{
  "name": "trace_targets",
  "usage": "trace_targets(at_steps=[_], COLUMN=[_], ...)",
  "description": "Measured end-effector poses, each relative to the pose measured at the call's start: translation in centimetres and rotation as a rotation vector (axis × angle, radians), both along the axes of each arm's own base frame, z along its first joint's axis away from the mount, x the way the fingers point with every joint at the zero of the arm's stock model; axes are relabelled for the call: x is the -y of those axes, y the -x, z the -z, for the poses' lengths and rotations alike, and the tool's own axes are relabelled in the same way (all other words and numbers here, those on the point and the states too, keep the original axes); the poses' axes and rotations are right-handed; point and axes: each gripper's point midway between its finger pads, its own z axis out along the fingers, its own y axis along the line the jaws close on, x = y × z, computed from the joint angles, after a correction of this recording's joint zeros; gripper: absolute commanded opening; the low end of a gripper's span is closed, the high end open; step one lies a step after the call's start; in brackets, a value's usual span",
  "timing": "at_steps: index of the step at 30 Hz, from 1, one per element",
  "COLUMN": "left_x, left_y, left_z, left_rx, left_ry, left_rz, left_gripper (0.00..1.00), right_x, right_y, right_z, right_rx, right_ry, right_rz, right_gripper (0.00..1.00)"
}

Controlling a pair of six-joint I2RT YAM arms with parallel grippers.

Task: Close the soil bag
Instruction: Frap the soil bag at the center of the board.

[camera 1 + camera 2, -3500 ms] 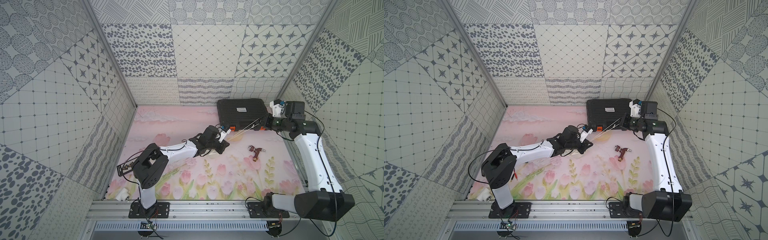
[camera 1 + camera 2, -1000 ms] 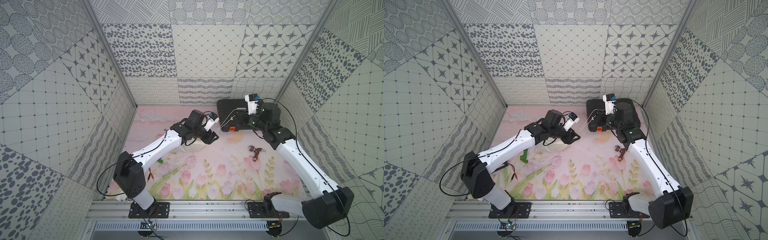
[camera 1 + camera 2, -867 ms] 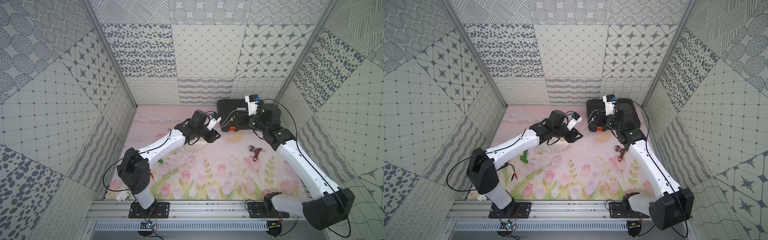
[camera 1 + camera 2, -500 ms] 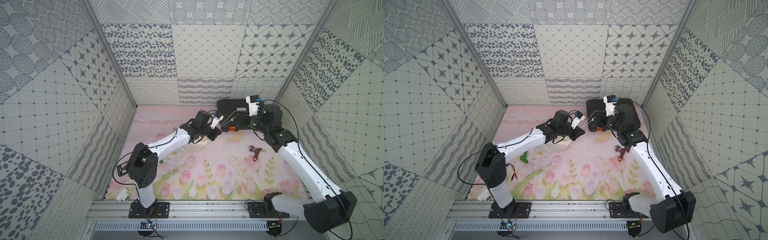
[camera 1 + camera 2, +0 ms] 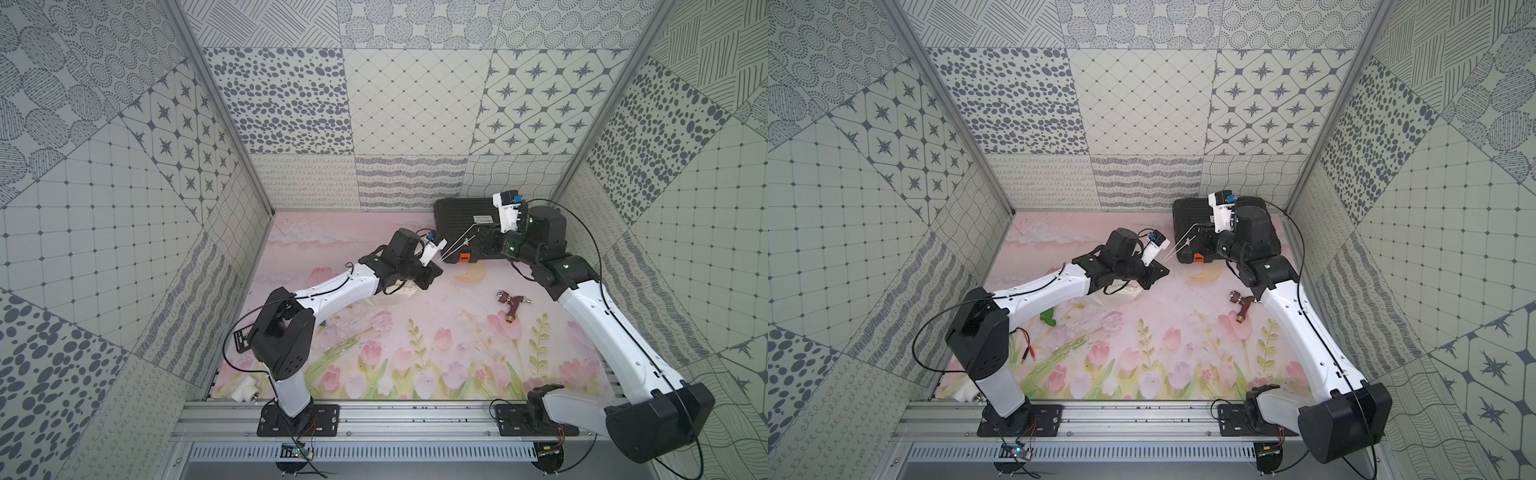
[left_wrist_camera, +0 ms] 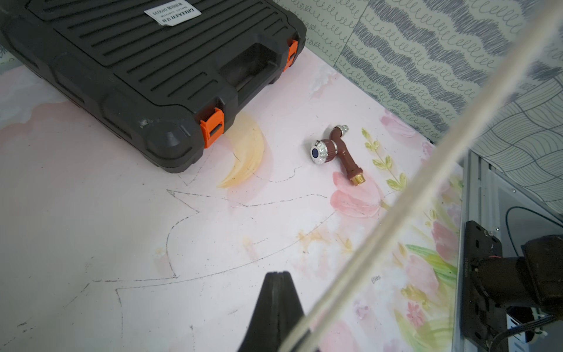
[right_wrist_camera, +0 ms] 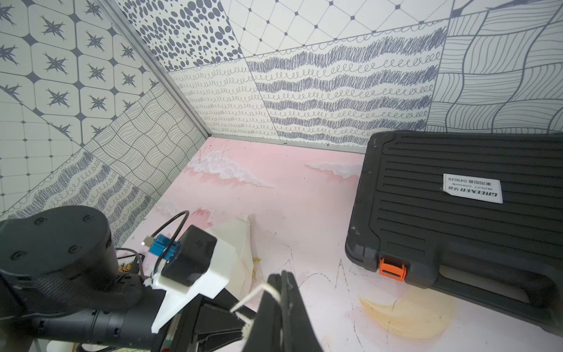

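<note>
Only from the right wrist: right gripper (image 7: 281, 274) clamped on soil bag (image 5: 1129, 293) cord (image 7: 249, 297); left gripper (image 6: 275, 274) closed alongside.

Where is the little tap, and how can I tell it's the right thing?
Find the big black case with orange latches at the back of the flowery mat. On the mat just in front of it lies the tap, alone. It is the only brown thing there: a bent reddish-brown pipe with a silver knob and a gold screw end.
</note>
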Motion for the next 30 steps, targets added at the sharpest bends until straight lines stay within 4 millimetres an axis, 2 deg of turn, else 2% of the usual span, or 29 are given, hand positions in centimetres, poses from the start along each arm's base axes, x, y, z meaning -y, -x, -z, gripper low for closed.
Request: trace_targets(at_steps=[8, 17, 30], left_x=[0.4, 0.3, 0.7], left_y=[1.5, 1.5, 1.2], left_z=[1.7, 2.0, 2.2], left_rx=[0.030, 0.093, 0.128], left_ry=[-0.003, 0.015, -0.023], left_rz=[0.028, 0.027, 0.069], left_gripper=[0.00, 0.00, 0.02], right_x=[1.4, 4.1, 5.3], right_y=[0.3, 0.7, 0.3], right_z=[1.9, 4.0, 4.3], right_rx=[-0.119, -0.242, -0.313], right_ry=[0.022, -0.014, -0.083], right_rz=[0.022, 0.050, 0.044], right_gripper=[0.00, 0.00, 0.00])
